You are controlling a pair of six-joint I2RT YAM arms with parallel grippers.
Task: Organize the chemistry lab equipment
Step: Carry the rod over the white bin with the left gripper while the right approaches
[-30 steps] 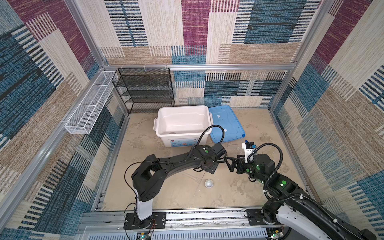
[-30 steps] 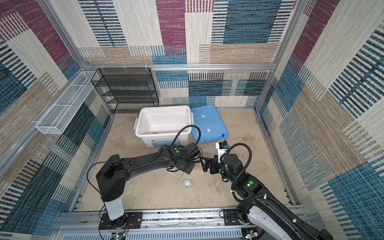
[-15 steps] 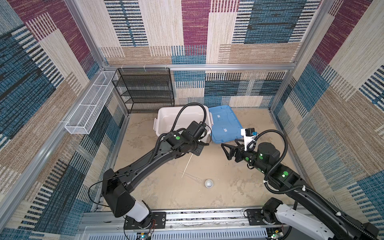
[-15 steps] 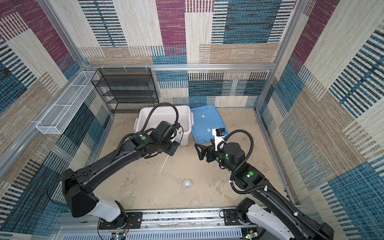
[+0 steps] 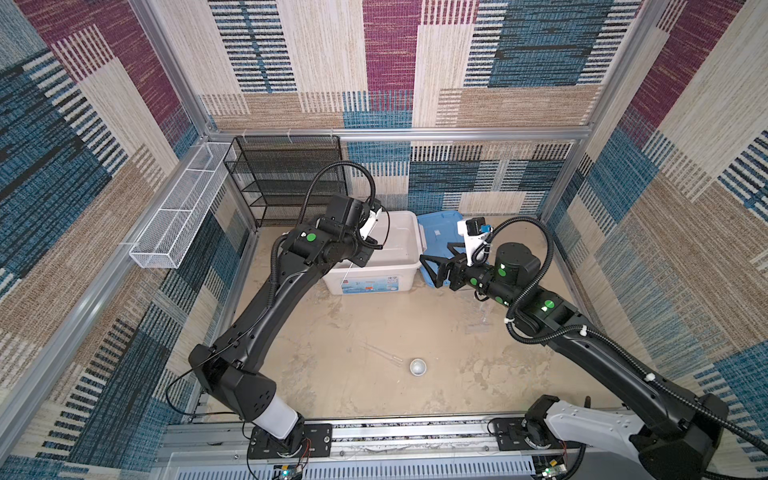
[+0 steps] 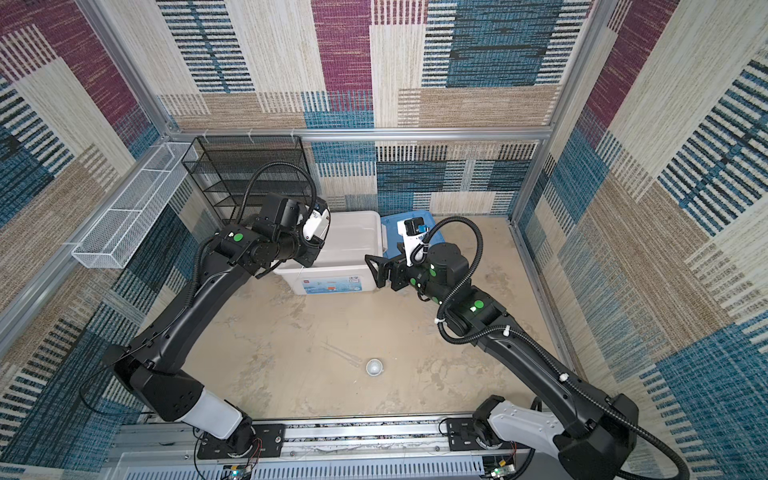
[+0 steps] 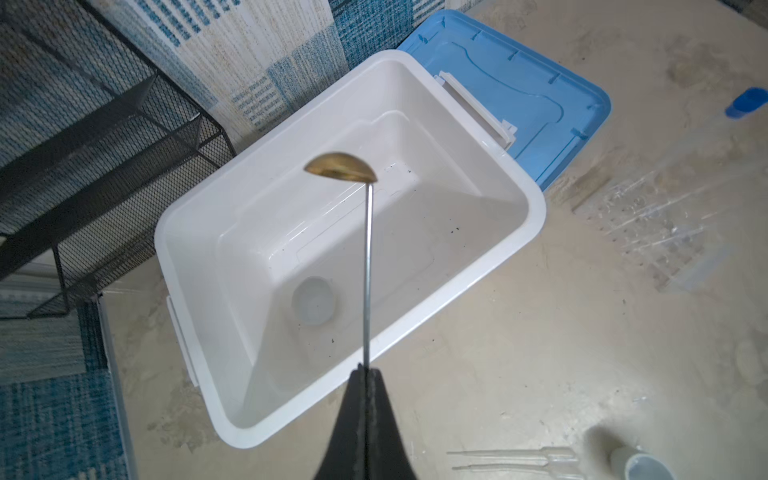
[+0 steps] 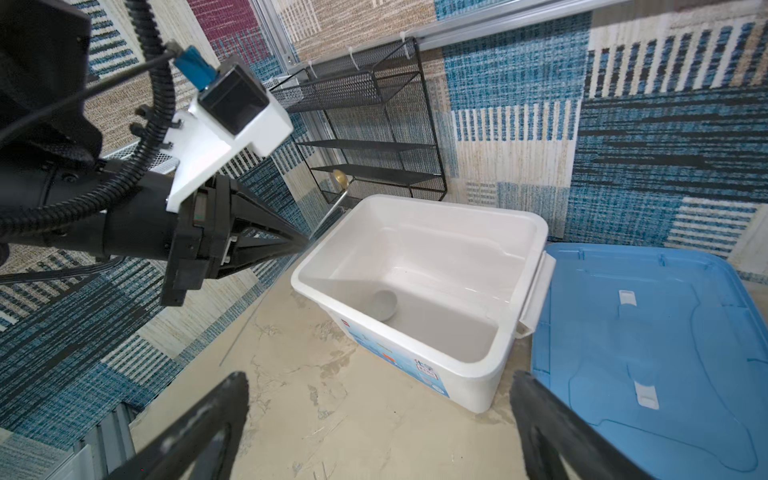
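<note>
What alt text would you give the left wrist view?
The shut left gripper holds a metal rod with its brass spoon tip seen against an open white bin containing one small white dish. A blue lid lies beside it.

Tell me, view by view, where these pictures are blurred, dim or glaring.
Left wrist view: the metal rod is sharp, thin glare streaks lie on the floor of the white bin, and the corners are dim. Right wrist view: the right gripper has blurred fingers at the edge, while the bin is in focus. In both top views: even light, yet the clear droppers nearly vanish.
</note>
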